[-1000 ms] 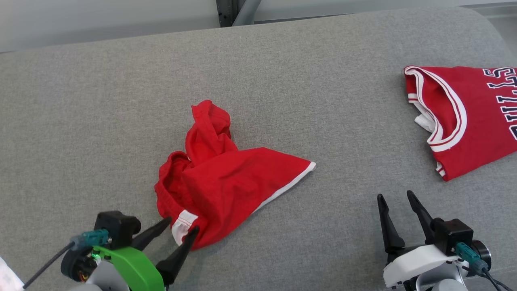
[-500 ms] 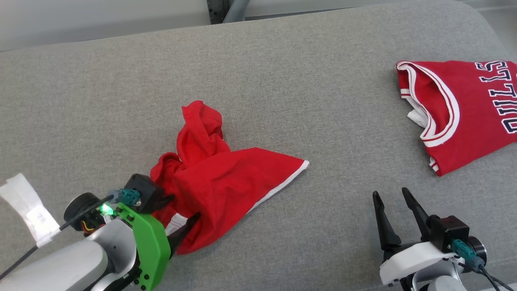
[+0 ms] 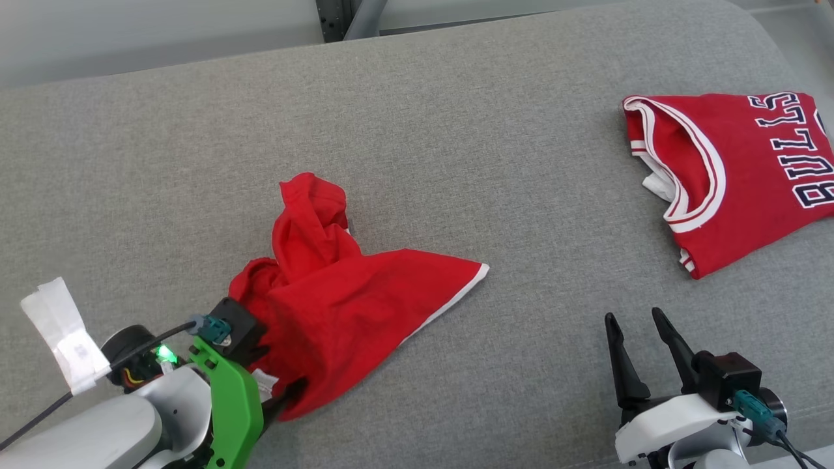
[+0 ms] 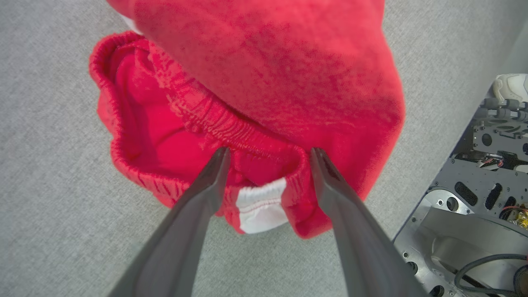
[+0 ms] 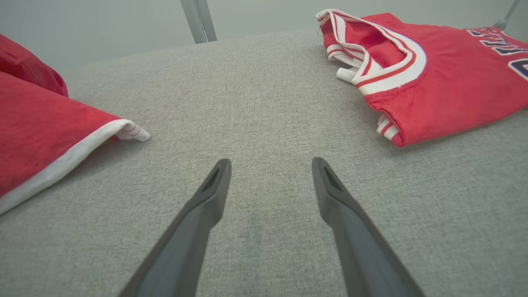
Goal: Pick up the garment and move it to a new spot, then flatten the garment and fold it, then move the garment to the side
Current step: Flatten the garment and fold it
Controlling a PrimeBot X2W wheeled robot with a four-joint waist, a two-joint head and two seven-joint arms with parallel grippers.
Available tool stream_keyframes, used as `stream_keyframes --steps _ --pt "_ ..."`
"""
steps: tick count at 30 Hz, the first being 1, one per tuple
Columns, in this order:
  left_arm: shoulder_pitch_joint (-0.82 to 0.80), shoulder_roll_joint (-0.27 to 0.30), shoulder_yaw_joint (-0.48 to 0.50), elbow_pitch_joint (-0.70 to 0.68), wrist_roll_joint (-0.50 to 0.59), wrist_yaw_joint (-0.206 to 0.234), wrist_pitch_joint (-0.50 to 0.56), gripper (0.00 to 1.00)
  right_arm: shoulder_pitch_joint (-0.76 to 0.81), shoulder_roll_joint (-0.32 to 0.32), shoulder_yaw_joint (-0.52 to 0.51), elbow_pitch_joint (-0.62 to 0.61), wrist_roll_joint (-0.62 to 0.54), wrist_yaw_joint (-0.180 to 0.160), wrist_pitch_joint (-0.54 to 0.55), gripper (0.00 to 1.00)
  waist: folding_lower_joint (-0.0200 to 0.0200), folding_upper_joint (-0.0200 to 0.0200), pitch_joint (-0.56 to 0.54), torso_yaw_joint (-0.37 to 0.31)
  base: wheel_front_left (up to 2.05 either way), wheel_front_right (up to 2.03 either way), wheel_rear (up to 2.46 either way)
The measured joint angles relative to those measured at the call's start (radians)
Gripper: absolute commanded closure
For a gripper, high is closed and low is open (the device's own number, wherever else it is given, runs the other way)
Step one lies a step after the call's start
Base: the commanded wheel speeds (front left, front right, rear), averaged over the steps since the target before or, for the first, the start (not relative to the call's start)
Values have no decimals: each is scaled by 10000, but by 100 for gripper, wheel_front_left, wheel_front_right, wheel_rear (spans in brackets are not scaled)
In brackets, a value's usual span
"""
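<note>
Crumpled red garment (image 3: 339,312) lies left of centre on the grey surface (image 3: 456,130), towards the near edge. Left gripper (image 4: 268,154) is right at it, spread wide either side of the elastic waistband, not clamped. Right gripper (image 3: 633,316), wide too, nothing between, near right. Red jersey (image 3: 736,176) lies far right, well apart.

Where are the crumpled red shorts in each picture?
Head view: red shorts left of middle.
Left wrist view: top middle, waistband inside the open left gripper.
Right wrist view: left edge, white hem showing.
Shared landmark: the grey cushion beneath.
</note>
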Motion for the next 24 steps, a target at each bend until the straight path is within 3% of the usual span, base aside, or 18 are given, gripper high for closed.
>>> stream_keyframes --steps 12,24 --pt "937 631 184 -107 -871 497 -464 0 83 0 -88 -2 -13 0 0 0 0 0 -16 223 0 0 0" --pt "1890 688 449 288 -1659 811 -1425 0 81 0 -132 19 -102 0 0 0 0 0 -50 374 0 0 0"
